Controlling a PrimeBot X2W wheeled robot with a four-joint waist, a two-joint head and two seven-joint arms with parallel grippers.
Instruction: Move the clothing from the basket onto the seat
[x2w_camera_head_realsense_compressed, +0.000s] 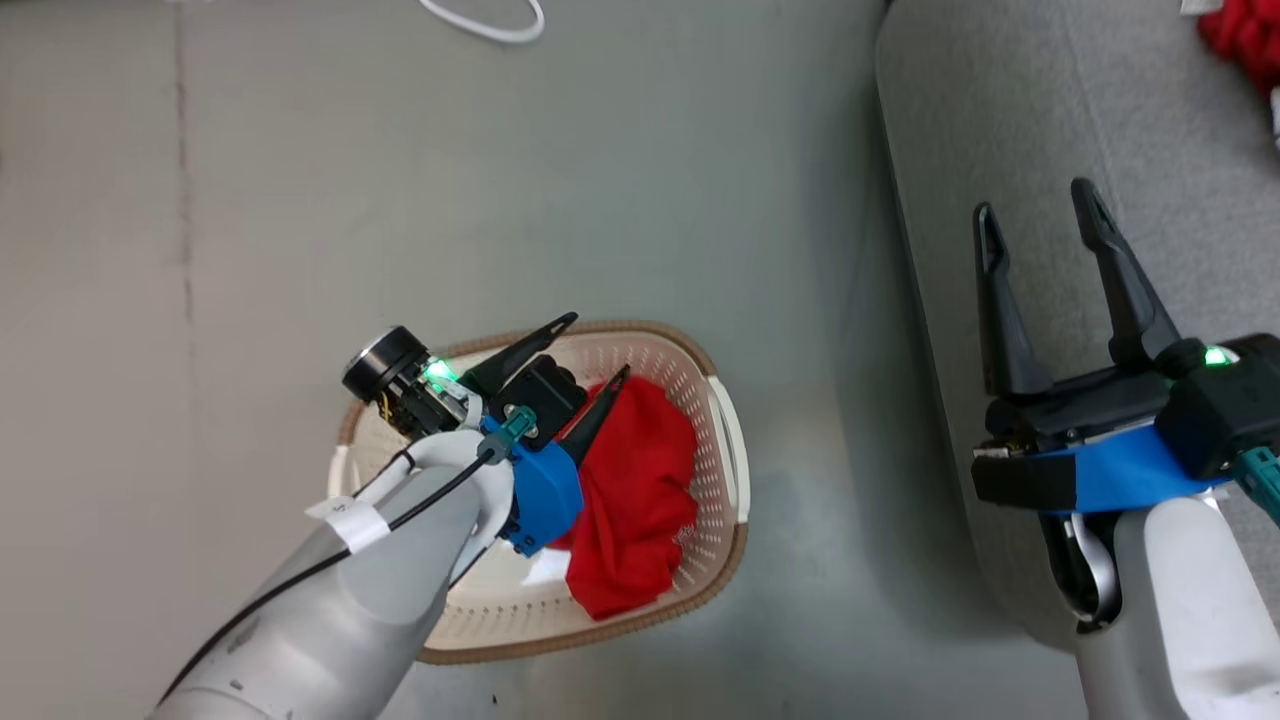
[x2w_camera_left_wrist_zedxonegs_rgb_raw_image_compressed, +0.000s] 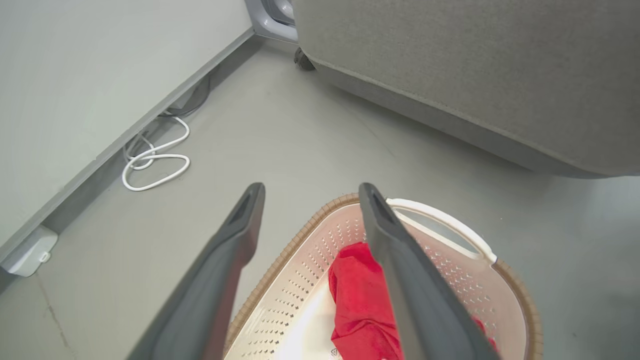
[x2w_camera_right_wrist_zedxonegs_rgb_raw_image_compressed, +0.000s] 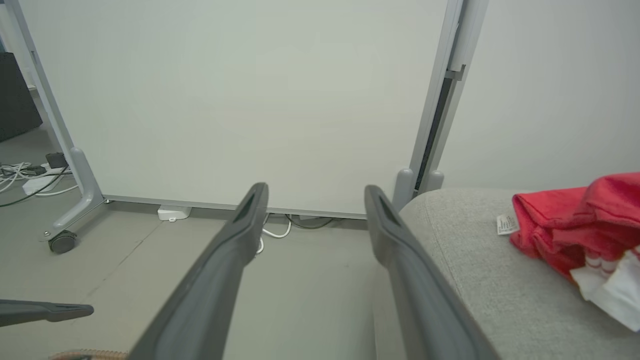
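A crumpled red garment (x2w_camera_head_realsense_compressed: 640, 490) lies in the right half of the cream basket (x2w_camera_head_realsense_compressed: 710, 440), which stands on the floor. My left gripper (x2w_camera_head_realsense_compressed: 600, 345) hovers open over the basket's far side, one finger above the garment (x2w_camera_left_wrist_zedxonegs_rgb_raw_image_compressed: 360, 300), nothing between its fingers. More red clothing (x2w_camera_right_wrist_zedxonegs_rgb_raw_image_compressed: 575, 220) with a white tag and white lining lies on the grey seat (x2w_camera_right_wrist_zedxonegs_rgb_raw_image_compressed: 475, 270), also seen at the top right as clothing (x2w_camera_head_realsense_compressed: 1245, 35) on the seat (x2w_camera_head_realsense_compressed: 1050, 120). My right gripper (x2w_camera_head_realsense_compressed: 1040, 215) stands open and empty over the seat's left edge.
A white cable (x2w_camera_left_wrist_zedxonegs_rgb_raw_image_compressed: 155, 160) lies coiled on the floor by the wall panel (x2w_camera_left_wrist_zedxonegs_rgb_raw_image_compressed: 100, 75). A wheeled white partition (x2w_camera_right_wrist_zedxonegs_rgb_raw_image_compressed: 225, 100) stands behind the seat, its castor (x2w_camera_right_wrist_zedxonegs_rgb_raw_image_compressed: 62, 242) and cables at the left. Grey floor (x2w_camera_head_realsense_compressed: 300, 200) stretches left of the basket.
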